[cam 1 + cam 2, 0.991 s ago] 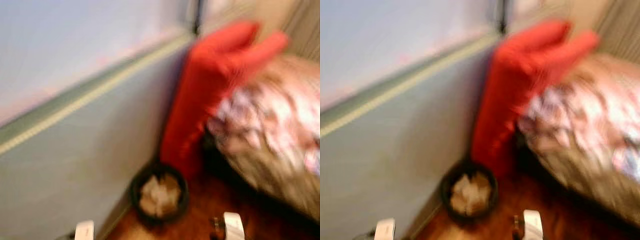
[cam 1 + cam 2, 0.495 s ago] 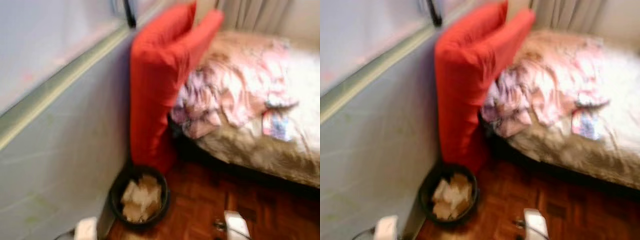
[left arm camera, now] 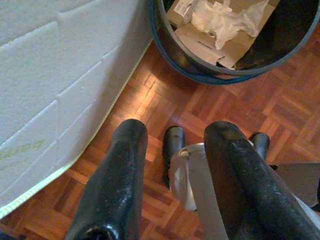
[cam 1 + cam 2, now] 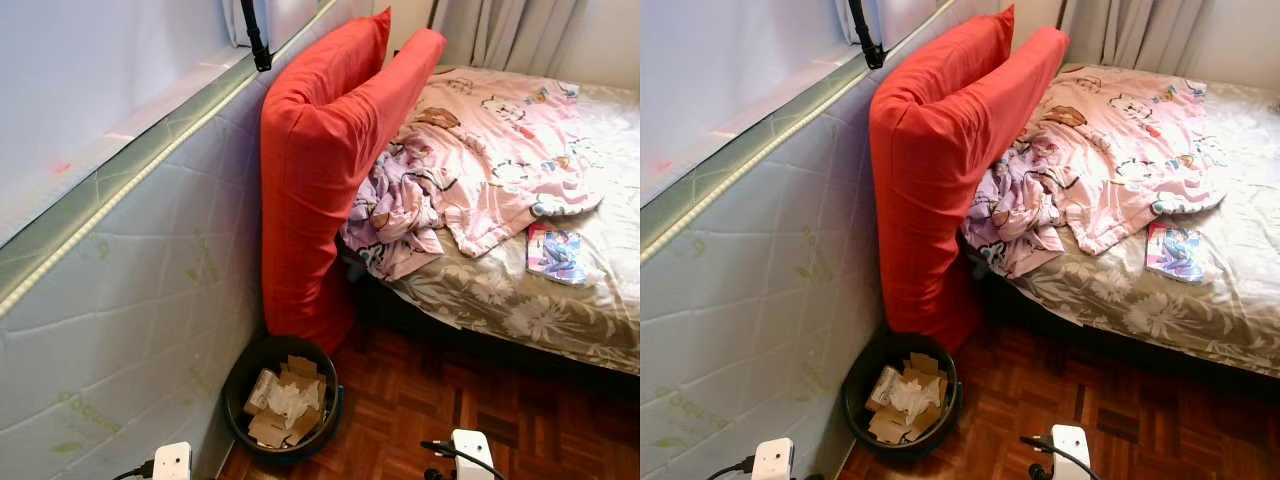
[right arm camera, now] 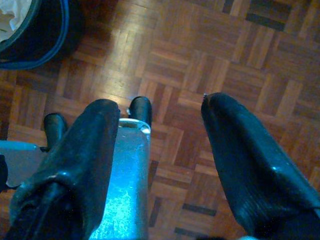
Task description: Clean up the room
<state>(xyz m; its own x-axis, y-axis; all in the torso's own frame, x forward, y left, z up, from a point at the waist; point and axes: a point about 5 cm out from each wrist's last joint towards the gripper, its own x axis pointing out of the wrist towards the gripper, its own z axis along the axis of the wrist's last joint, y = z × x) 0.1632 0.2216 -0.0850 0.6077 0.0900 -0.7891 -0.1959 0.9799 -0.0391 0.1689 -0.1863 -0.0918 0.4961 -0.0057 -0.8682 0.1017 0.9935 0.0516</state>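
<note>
A black round bin (image 4: 283, 398) with cardboard scraps and crumpled paper stands on the parquet floor, at the foot of an upright folded red cushion (image 4: 322, 160). A crumpled pink and purple blanket (image 4: 470, 165) lies across the bed, with a small colourful packet (image 4: 556, 254) beside it. Both arms hang low at my sides. My left gripper (image 3: 177, 127) is open over the floor just short of the bin's rim (image 3: 170, 60), with nothing between its fingers. My right gripper (image 5: 161, 104) is also open and empty above bare parquet.
An upright white quilted mattress (image 4: 130, 300) runs along the left, close to the bin. The bed (image 4: 520, 320) fills the right, with curtains (image 4: 500, 30) behind it. Parquet floor (image 4: 420, 410) lies open between bin and bed. My own feet (image 3: 172, 150) stand below the grippers.
The camera has swung right and steadied, so the blur is gone and more of the bed is in view. The bin, cushion and bedding have not moved.
</note>
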